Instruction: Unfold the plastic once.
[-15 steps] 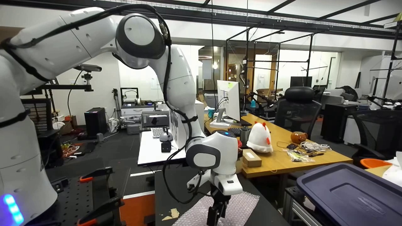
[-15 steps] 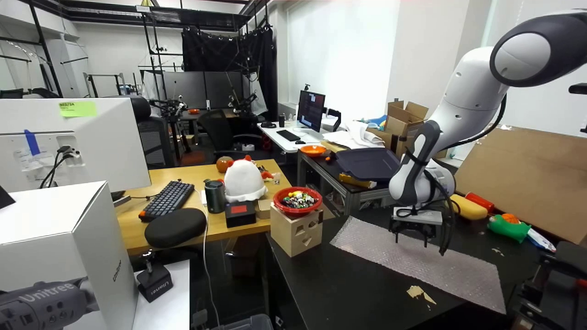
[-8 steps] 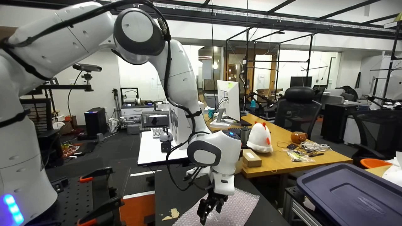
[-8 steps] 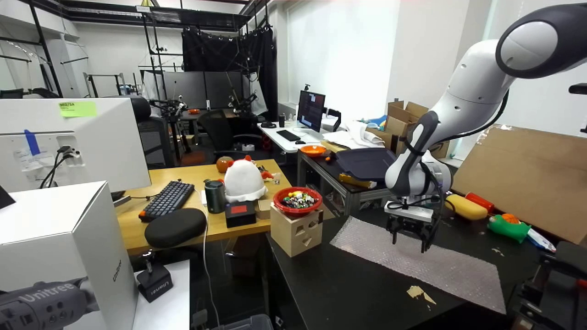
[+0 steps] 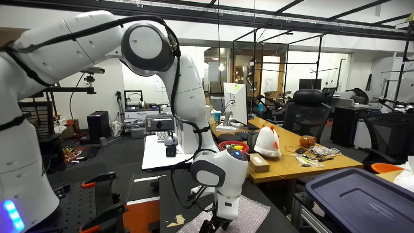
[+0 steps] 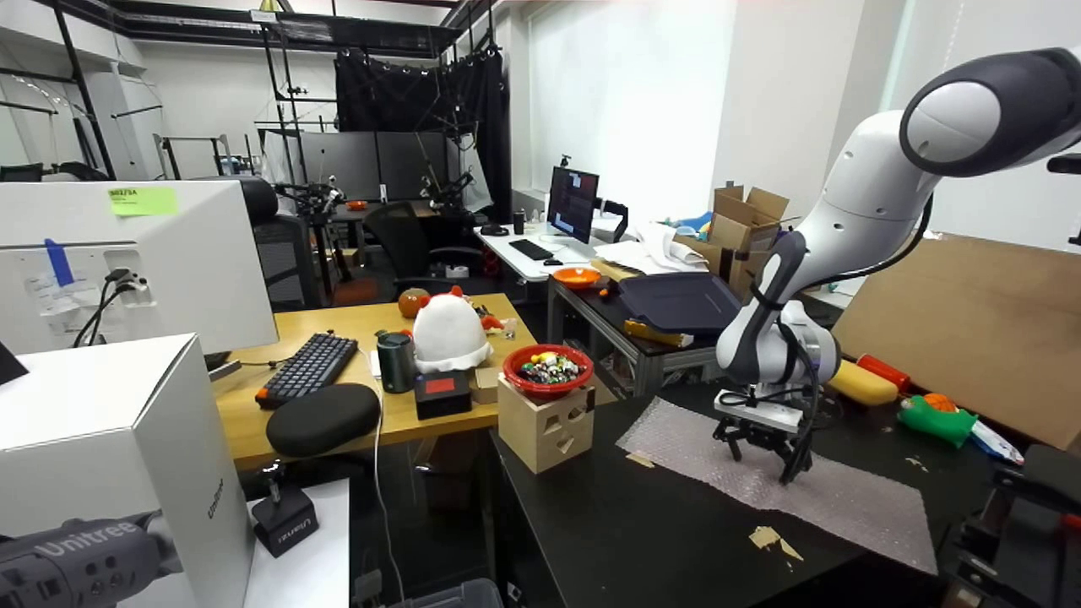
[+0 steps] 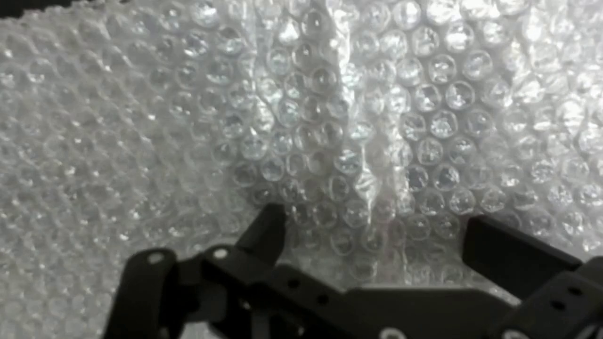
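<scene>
The plastic is a pale, translucent bubble-wrap sheet (image 6: 861,507) lying in a long strip on the black table. It also shows in an exterior view (image 5: 254,213) and fills most of the wrist view (image 7: 141,141). My gripper (image 6: 762,470) points down over the middle of the strip, its fingertips at or touching the sheet. In the wrist view the gripper (image 7: 374,214) is open, its two fingers wide apart. Bright creases in the sheet run between the fingers. In an exterior view the gripper (image 5: 215,228) is partly cut off by the bottom edge.
A wooden block (image 6: 540,435) carrying a red bowl (image 6: 547,390) stands at the table edge. Tan scraps (image 6: 773,540) lie beside the plastic. A yellow object (image 6: 866,382), a green toy (image 6: 937,420) and a cardboard sheet (image 6: 971,338) stand behind the arm.
The gripper tilts, then moves down onto the plastic, staying open. The sheet has shifted slightly; its near edge is bent inward and another tan scrap shows beside it.
</scene>
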You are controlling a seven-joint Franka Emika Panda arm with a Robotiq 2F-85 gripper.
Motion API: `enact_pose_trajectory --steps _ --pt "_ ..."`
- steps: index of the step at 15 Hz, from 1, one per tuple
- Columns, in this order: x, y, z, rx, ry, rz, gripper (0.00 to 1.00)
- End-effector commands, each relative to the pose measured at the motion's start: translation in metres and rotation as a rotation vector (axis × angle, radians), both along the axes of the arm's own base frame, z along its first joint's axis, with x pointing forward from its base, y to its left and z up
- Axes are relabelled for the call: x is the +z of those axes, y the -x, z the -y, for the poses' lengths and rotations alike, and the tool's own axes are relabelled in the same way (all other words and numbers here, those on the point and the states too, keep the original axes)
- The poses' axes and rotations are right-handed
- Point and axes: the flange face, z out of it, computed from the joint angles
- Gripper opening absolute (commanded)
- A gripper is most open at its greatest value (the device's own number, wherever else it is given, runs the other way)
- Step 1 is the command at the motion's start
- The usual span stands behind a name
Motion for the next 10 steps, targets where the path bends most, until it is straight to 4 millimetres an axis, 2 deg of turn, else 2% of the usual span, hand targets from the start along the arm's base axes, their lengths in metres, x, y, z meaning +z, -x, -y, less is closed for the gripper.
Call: enact_pose_trajectory --steps 1,10 --pt "-0.019 -0.004 -0.004 0.094 0.064 0.011 1.00" --pt "0.002 -0.018 -0.019 0.576 0.170 0.017 1.00"
